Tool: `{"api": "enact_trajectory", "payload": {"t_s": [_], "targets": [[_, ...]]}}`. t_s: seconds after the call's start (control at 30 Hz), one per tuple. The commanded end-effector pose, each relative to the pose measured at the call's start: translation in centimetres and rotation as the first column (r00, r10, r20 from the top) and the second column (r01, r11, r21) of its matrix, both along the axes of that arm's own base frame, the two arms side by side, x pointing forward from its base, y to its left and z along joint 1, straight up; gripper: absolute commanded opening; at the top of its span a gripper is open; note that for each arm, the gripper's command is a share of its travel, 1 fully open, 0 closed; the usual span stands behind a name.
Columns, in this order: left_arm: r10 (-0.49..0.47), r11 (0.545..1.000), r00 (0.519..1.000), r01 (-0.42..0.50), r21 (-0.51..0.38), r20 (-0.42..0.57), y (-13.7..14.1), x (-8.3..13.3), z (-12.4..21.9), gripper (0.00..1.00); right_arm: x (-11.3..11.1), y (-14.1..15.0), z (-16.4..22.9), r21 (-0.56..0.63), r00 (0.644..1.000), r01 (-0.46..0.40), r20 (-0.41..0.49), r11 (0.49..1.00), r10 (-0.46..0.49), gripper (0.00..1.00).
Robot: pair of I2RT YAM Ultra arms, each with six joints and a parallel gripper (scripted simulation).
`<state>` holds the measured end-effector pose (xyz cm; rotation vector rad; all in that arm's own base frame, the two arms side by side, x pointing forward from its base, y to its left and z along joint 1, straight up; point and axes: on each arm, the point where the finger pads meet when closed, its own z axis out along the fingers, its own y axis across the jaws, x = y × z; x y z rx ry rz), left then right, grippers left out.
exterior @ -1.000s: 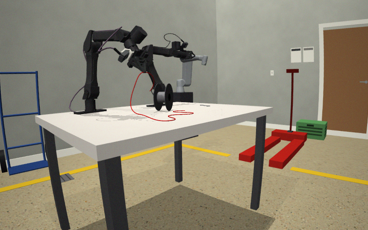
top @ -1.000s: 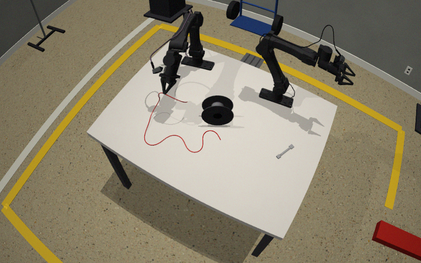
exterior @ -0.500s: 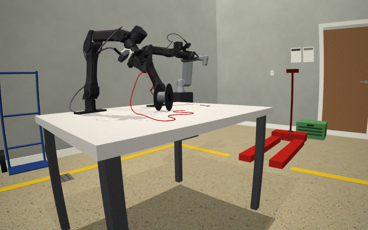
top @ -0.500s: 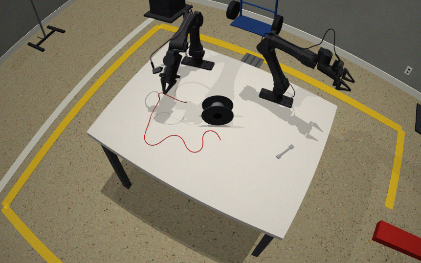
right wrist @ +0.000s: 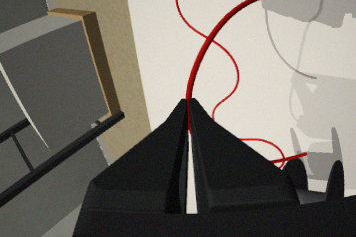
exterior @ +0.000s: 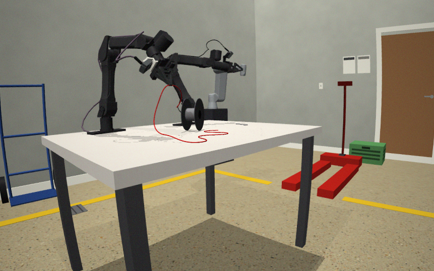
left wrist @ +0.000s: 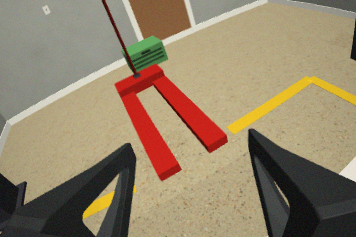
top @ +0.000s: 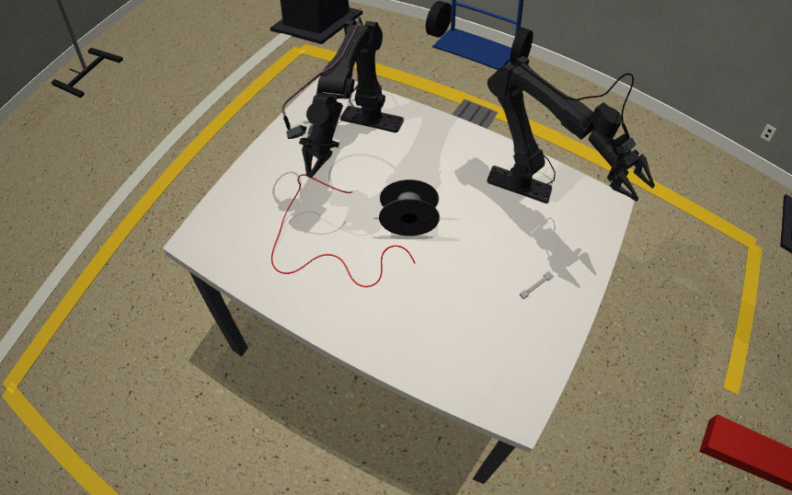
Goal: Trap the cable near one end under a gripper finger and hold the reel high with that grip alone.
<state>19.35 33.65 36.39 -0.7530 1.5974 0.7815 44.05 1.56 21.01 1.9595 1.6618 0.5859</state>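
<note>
A black reel stands on its rims near the middle of the white table. A red cable lies in curves on the table to the side of the reel. One part of the cable rises to my right gripper. This gripper is shut on the cable near one end and holds it above the table. My left gripper is open and empty. It hangs high past the table's far corner, away from the reel and the cable.
A small grey dumbbell-shaped piece lies on the table near the left arm's side. Both arm bases stand at the table's back edge. A red pallet jack and a green box are on the floor.
</note>
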Motion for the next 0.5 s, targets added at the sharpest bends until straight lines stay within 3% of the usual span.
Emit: {"api": "enact_trajectory", "payload": {"t_s": [0.0, 0.03, 0.23, 0.47], "targets": [[-0.111, 0.992, 0.992, 0.107, -0.059, -0.062, -1.3, 2.7, -2.6, 0.75, -0.1, -0.7, 2.8, -0.015, 0.998, 0.014, 0.062, 1.0, -0.013, 0.0], [-0.111, 0.992, 0.992, 0.107, -0.059, -0.062, -1.3, 2.7, -2.6, 0.75, -0.1, -0.7, 2.8, -0.015, 0.998, 0.014, 0.062, 1.0, -0.013, 0.0], [-0.347, 0.936, 0.931, 0.336, -0.102, -0.117, -6.1, 8.3, -4.7, 0.75, -0.1, -0.7, 2.8, -0.015, 0.998, 0.014, 0.062, 1.0, -0.013, 0.0], [-0.62, 0.784, 0.766, 0.599, -0.162, -0.169, -13.9, 13.8, -7.3, 0.75, -0.1, -0.7, 2.8, -0.015, 0.998, 0.014, 0.062, 1.0, -0.013, 0.0]]}}
